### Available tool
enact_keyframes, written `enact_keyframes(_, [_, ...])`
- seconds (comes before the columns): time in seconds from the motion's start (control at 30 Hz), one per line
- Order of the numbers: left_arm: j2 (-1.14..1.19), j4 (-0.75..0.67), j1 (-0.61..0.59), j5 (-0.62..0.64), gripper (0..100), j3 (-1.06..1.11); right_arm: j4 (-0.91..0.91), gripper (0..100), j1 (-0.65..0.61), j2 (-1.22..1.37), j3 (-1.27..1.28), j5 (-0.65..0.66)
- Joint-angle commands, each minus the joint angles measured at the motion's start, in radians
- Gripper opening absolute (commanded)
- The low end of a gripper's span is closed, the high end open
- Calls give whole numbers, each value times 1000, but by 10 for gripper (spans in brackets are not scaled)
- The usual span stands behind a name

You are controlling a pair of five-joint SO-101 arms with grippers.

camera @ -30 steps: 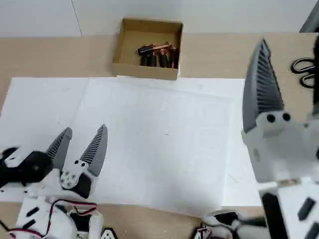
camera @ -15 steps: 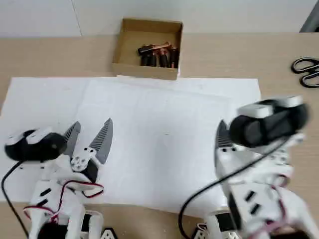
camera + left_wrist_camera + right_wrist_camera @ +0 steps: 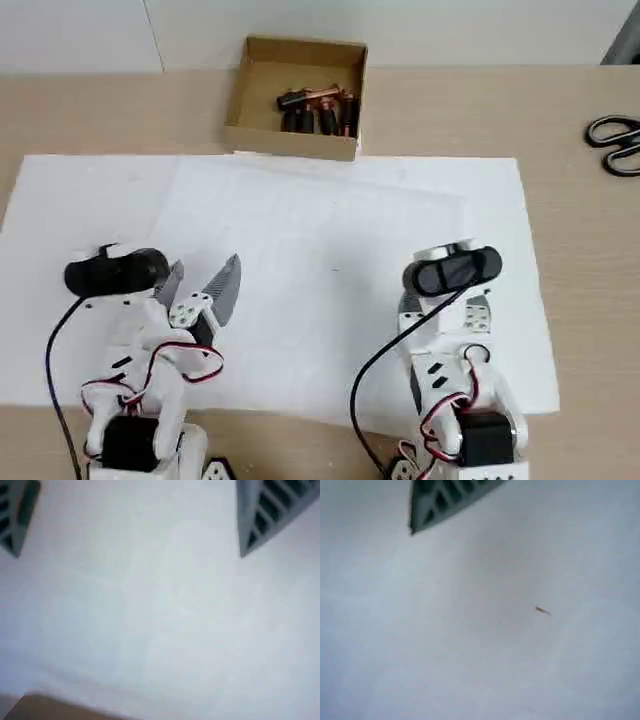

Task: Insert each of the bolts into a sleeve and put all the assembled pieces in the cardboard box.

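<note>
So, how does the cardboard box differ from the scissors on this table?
The cardboard box is brown and holds the assembled pieces; the scissors are dark and hold nothing. The box stands at the far edge of the white paper; the scissors lie apart from the paper. Both rest on the wooden table.

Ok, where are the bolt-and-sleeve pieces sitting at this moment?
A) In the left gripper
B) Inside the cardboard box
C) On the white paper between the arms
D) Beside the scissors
B: the high view shows the pieces lying in a cluster inside the cardboard box at the far side of the table.
</note>
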Motion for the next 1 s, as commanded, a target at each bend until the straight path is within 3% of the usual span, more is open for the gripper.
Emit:
enact_keyframes(0.0, [-6,-26,-2,-9,262,48,-65,260,62,-7,23,-5])
enact_keyframes(0.17, [-6,-26,5,-15,262,110,-151,260,107,-7,137,-8])
enact_keyframes(0.3, [-6,-41,5,-95,261,176,-188,260,110,-7,216,-9])
enact_keyframes(0.97, [-6,-54,3,-110,261,180,-163,260,107,-5,218,-9])
